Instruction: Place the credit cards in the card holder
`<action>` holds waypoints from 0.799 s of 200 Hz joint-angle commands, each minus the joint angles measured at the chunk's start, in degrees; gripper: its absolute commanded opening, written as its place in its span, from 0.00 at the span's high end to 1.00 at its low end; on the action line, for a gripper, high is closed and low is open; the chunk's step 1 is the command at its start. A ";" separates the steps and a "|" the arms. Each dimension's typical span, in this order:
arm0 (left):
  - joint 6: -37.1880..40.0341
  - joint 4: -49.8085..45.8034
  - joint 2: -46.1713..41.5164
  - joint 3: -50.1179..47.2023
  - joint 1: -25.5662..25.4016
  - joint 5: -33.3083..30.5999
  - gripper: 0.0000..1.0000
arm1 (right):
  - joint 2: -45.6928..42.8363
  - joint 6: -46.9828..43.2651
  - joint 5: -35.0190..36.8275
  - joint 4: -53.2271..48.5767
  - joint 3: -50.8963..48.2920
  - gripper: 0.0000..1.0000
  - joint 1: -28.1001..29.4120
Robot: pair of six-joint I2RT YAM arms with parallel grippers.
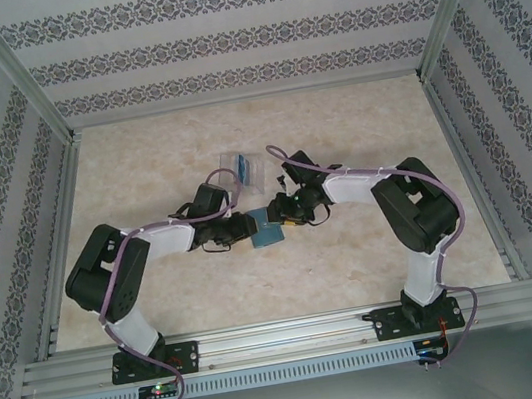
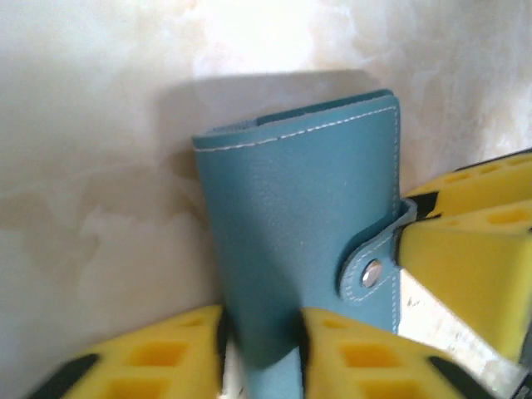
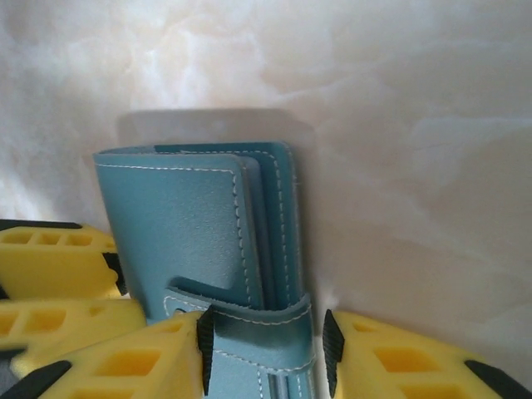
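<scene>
A blue-grey folding wallet (image 1: 270,234) lies mid-table between both grippers. In the left wrist view my left gripper (image 2: 262,341) is closing on the wallet (image 2: 299,199), both pads at its near end. The snap strap (image 2: 371,273) looks fastened. In the right wrist view my right gripper (image 3: 266,353) straddles the strap (image 3: 258,320): the left pad touches it and a gap remains at the right pad, so the gripper is open. The clear card holder (image 1: 233,164) sits just behind, with a small blue piece (image 1: 249,173) at its middle. I cannot tell whether that piece is a card. The credit cards are hidden.
Patterned walls enclose the pale marble-look table (image 1: 141,179) on three sides. A metal rail (image 1: 288,336) runs along the near edge by the arm bases. My right gripper's yellow fingers (image 2: 465,249) crowd the wallet's right side in the left wrist view.
</scene>
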 commanded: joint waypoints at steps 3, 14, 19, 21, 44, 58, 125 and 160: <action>0.91 3.02 1.34 1.94 -0.47 2.28 0.85 | 0.90 -0.01 -1.53 0.60 0.61 0.61 0.27; 1.19 3.81 0.60 1.52 -0.48 2.72 0.86 | 1.03 0.32 -2.28 1.35 0.54 0.61 0.44; 1.03 4.40 0.33 1.30 -0.55 2.88 0.87 | 1.12 0.43 -2.58 1.70 0.48 0.62 0.48; 0.96 4.59 0.30 1.18 -0.49 2.85 0.87 | 1.12 0.42 -2.68 1.79 0.51 0.62 0.48; 0.96 3.97 0.04 1.85 -0.54 3.28 0.98 | 1.61 0.87 -2.81 1.94 0.85 0.63 0.61; 0.29 4.85 -1.06 1.15 -0.51 3.78 1.00 | 1.41 1.04 -2.96 2.31 0.70 0.63 0.73; -2.99 -4.51 -9.30 1.80 -0.49 -4.33 1.00 | -5.10 0.81 3.06 0.36 -0.48 0.46 0.89; -3.46 -9.10 -9.89 4.16 -0.56 -4.22 1.00 | -10.66 -0.81 7.90 -1.37 -0.66 0.46 3.60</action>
